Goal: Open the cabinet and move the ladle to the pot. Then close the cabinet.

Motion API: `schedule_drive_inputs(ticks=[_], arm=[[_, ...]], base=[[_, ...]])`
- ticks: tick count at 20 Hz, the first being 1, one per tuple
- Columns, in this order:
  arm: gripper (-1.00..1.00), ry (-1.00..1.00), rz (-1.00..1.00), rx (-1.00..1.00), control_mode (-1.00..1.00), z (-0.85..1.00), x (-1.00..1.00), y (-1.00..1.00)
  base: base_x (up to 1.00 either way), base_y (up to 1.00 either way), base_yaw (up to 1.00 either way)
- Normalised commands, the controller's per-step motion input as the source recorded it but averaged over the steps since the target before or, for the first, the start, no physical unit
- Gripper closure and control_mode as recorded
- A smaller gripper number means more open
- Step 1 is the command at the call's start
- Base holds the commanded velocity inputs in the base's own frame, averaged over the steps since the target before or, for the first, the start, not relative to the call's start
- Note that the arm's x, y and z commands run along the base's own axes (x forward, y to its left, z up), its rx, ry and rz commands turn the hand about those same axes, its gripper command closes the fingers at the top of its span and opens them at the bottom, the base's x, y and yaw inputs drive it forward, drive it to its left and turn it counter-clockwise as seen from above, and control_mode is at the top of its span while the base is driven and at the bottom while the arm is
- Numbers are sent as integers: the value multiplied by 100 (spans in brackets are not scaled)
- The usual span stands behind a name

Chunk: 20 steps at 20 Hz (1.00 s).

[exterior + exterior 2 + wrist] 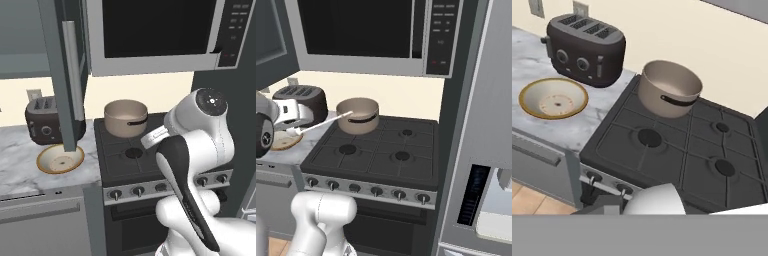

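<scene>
The ladle (321, 125) was found clamped in the closed gripper (291, 131), its handle angled toward the pot (358, 115) on the stove's (376, 155) rear left burner. The cabinet (62, 75) door stood open.

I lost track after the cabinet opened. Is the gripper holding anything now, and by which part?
Yes: the gripper is shut on the ladle, gripped at the bowl end, with its handle reaching toward the pot.

walls: cream | counter (20, 165): grey marble | stove (381, 155): black | floor: wood
</scene>
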Motion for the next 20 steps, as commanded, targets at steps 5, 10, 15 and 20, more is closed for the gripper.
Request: schedule_drive_inputs(ticks=[5,10,15,20], arm=[[100,3,1,0,-100,-28,36,0],[100,1,0,0,-100,-28,38,-2],[100,0,0,0,-100,-30,34,-3],[100,0,0,0,-100,-25,33,-5]], base=[[0,0,0],[0,0,0],[0,0,0],[0,0,0]])
